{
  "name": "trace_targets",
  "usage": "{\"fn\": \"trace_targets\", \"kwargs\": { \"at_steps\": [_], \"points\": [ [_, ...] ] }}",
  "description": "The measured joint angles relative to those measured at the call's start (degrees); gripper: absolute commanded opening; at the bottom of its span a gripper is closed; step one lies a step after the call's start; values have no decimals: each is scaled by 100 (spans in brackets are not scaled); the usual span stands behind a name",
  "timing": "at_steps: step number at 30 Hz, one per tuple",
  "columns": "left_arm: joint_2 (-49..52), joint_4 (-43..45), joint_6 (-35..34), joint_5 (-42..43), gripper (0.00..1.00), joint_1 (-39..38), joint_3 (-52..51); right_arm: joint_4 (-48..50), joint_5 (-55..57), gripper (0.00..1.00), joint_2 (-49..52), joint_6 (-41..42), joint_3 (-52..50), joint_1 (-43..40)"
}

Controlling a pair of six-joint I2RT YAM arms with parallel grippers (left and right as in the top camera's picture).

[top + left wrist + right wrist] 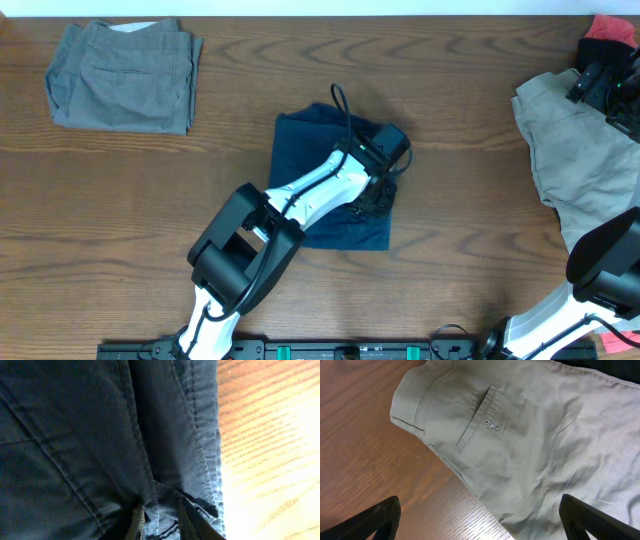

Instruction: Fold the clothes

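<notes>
My left pincer (161, 522) is drawn nearly closed, with a fold of the navy shorts (305, 140) nipped between its tips at their seamed edge. Those shorts lie flat on the surface (450, 70), to the right of the folded grey shorts (120, 75) and nearer to me than they are.

My right pincer (480, 505) stands wide open and holds nothing. It hangs above the khaki shorts (530, 435), which lie rumpled far to the right of the grey shorts.

The navy cloth looks to me like soft, light cotton. It should sag from any single grip and drag a little on the wood instead of sliding freely. The stitched hems and the waistband are the thicker, firmer parts, so I would pinch there, near a corner, taking both layers together. A bite into one loose layer could pull the fold apart.
</notes>
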Motion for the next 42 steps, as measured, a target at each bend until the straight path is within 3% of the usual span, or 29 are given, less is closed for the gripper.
{"fn": "trace_targets", "kwargs": {
  "at_steps": [8, 13, 19, 25, 30, 40, 42],
  "points": [
    [-61, -177, -13, 723, 24, -109, 7, -2, 0, 99, 0, 0, 0, 0],
    [-721, -129, -13, 1021, 25, -133, 7, -2, 0, 99, 0, 0, 0, 0],
    [-1952, -782, -22, 459, 25, 227, 140, -2, 0, 99, 0, 0, 0, 0],
    [-2050, -1775, -81, -188, 25, 1185, 83, 0, 2, 99, 0, 0, 0, 0],
    [-1781, -1563, -96, -160, 25, 1517, -614, 0, 0, 99, 0, 0, 0, 0],
    [-1521, -614, -269, 363, 24, 1353, -2166, -2, -2, 99, 0, 0, 0, 0],
    [-1521, -518, -310, 361, 19, 1353, -2304, -2, 0, 99, 0, 0, 0, 0]
  ]
}}
